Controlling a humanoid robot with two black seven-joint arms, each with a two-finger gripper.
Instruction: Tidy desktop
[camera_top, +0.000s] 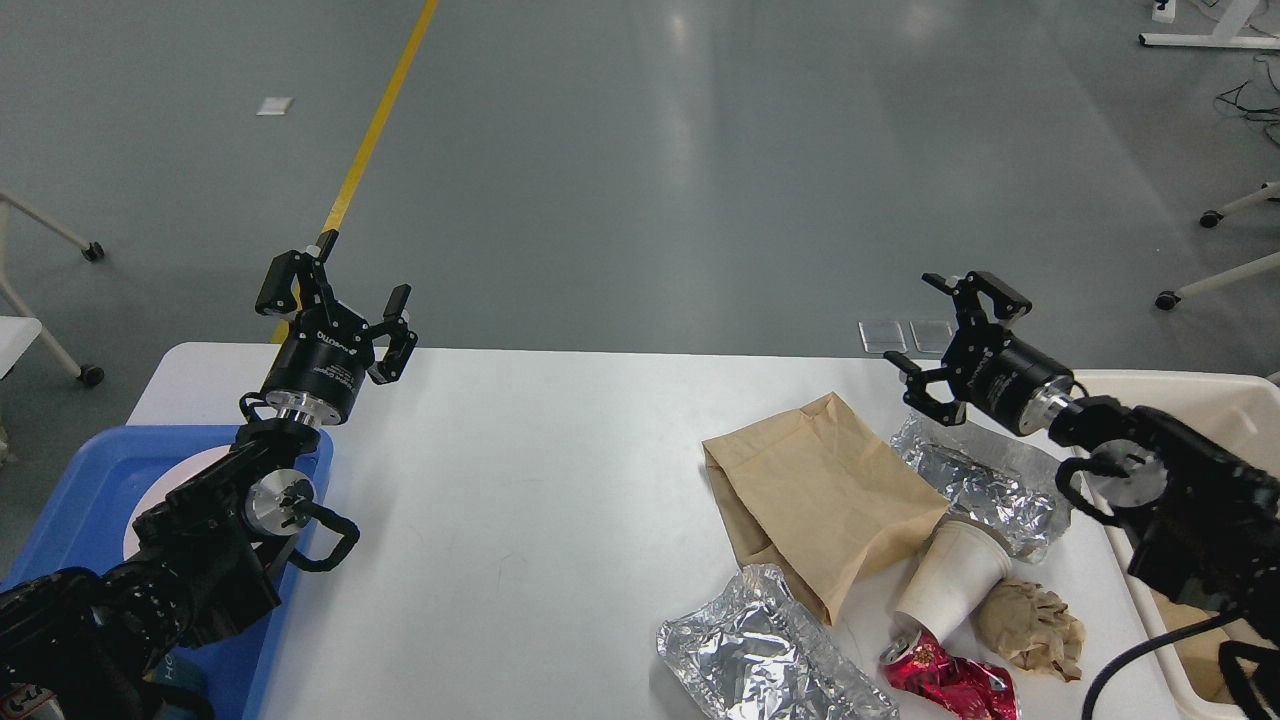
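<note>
Trash sat clustered on the desktop just below the right gripper, apparently awaiting binning: paper bag, foil, paper cup. Cream bin lay behind that gripper's wrist. Right gripper hovered raised, jaws wide, empty. Left gripper also raised, wide, empty, blue tray under its arm.

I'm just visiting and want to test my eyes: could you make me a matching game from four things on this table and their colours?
Things:
1. paper bag
2. paper cup
3. crushed can
4. tray

Colours:
A. blue
B. red
C. brown
D. white

Pairs: 1-C, 2-D, 3-B, 4-A
</note>
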